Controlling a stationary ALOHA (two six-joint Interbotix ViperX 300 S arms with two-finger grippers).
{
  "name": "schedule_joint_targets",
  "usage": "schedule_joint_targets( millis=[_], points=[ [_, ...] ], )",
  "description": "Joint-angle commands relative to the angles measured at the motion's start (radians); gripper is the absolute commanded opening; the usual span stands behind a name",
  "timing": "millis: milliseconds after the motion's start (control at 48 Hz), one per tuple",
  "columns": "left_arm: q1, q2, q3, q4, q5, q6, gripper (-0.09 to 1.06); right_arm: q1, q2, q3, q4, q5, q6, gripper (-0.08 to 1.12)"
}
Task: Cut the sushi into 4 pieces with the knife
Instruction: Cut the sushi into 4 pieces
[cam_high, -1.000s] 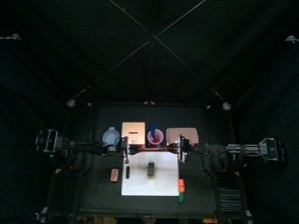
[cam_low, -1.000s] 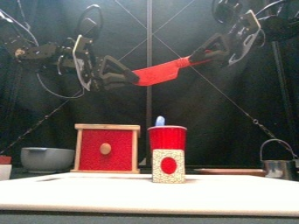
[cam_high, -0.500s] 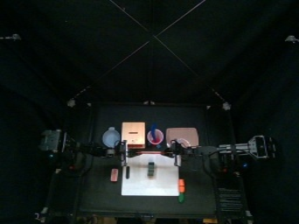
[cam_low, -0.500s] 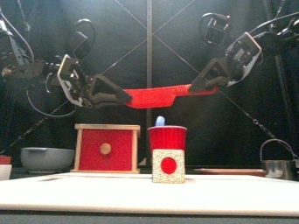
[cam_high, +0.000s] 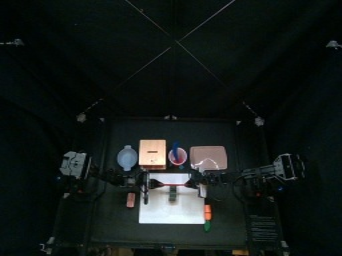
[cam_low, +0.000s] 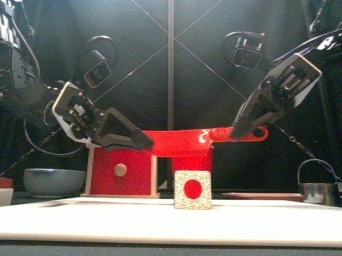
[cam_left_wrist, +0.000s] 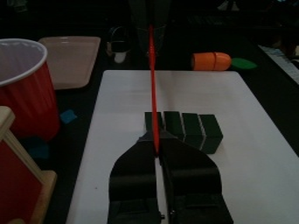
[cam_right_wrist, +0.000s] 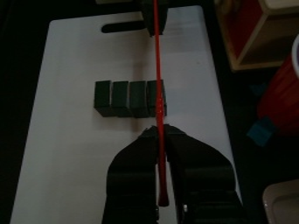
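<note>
Along the back edge of the tabletop (cam_high: 107, 205), left to right, stand a blue-grey bowl (cam_high: 127, 157), a wooden box (cam_low: 123, 170) with its red drawer front facing the front edge, a red cup (cam_high: 178, 156) with some blue showing in it from above, and a flat pink tray (cam_high: 207, 157). The white cutting board (cam_high: 171, 205) lies mid-table toward the front edge and carries the sushi roll (cam_left_wrist: 187, 131), its dark green blocks together in one row. The roll runs front to back, so one pale end with a red centre faces the front edge. An orange toy (cam_high: 209, 211) sits just beside the board's right edge. Both your arms slope down toward the middle, one from each side. Your left gripper (cam_low: 144, 143) is clamped on one end of the red knife (cam_low: 187, 138) and your right gripper (cam_low: 241, 133) on the other. The knife is level and runs left to right across the board, above the roll and clear of it in the front view. Seen from both wrists, the blade crosses over the roll near the end toward the back edge.
</note>
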Motion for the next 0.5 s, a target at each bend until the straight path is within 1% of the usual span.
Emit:
schedule_joint_targets(
  millis=[21,167,250,333,438,500],
  points=[
    [-0.002,-0.006,-0.051,-0.018,-0.025,-0.002,0.20,0.008,0.011,-0.029,0.005,-0.012,0.000,0.08],
    [-0.012,0.008,-0.052,-0.043,-0.023,-0.002,0.20,0.008,0.046,-0.035,0.008,-0.015,0.000,0.08],
    [-0.018,0.018,-0.055,-0.051,-0.021,-0.002,0.20,0.006,0.057,-0.035,0.008,-0.015,0.000,0.08],
    [-0.026,0.034,-0.060,-0.064,-0.021,-0.003,0.20,0.003,0.060,-0.035,0.008,-0.015,0.000,0.08],
    [-0.034,0.060,-0.072,-0.077,-0.012,-0.003,0.20,0.000,0.061,-0.037,0.008,-0.015,0.002,0.08],
    [-0.034,0.077,-0.080,-0.086,0.003,-0.003,0.20,0.000,0.061,-0.037,0.008,-0.015,0.002,0.08]
  ],
)
